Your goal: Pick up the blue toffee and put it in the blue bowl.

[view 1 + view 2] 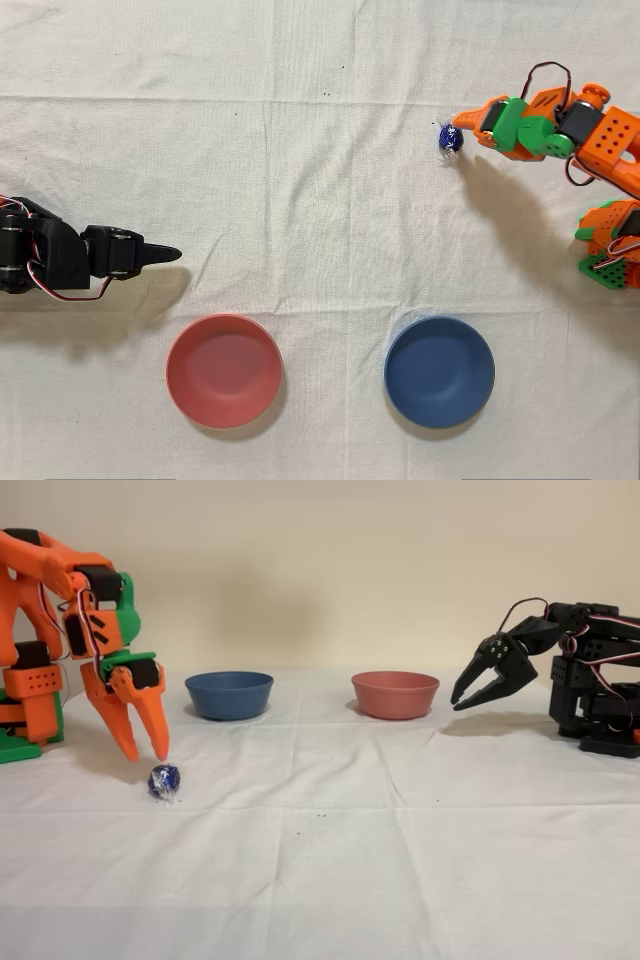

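overhead view: the gripper [466, 132] reaches in from the upper right of the frame, its tip just beside the toffee [449, 139] on the white cloth [300, 200]; whether the jaws are parted cannot be told from above. the blue bowl [439, 371] sits at lower right, the red bowl [223, 370] at lower left, a black arm [70, 262] idle at the left edge.

fixed view: at left, the gripper [145, 750] points down with jaws slightly apart and empty, fingertips just above the toffee [164, 780], which lies on the cloth. the gap looks narrow for the sweet; a descent off-centre could nudge the slick foil aside, or pinch only a twisted end and let it slip before reaching the blue bowl [229, 694].
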Tool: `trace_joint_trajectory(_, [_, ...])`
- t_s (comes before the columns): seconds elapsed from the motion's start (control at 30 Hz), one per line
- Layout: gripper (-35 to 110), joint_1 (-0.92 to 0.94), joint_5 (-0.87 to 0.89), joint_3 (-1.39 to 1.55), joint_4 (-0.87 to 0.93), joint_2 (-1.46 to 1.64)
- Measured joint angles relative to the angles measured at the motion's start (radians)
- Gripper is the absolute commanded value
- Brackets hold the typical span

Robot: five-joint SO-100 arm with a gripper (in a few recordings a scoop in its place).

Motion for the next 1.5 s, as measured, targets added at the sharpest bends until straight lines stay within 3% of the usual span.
trace_joint_trajectory(0.63, [33, -0.041, 0.002, -0.12, -0.034, -0.213])
trace_joint_trajectory(1.07, [19, -0.055, -0.017, -0.121, -0.057, -0.249])
trace_joint_trajectory(1.5, [13, -0.048, -0.046, -0.121, -0.071, -0.256])
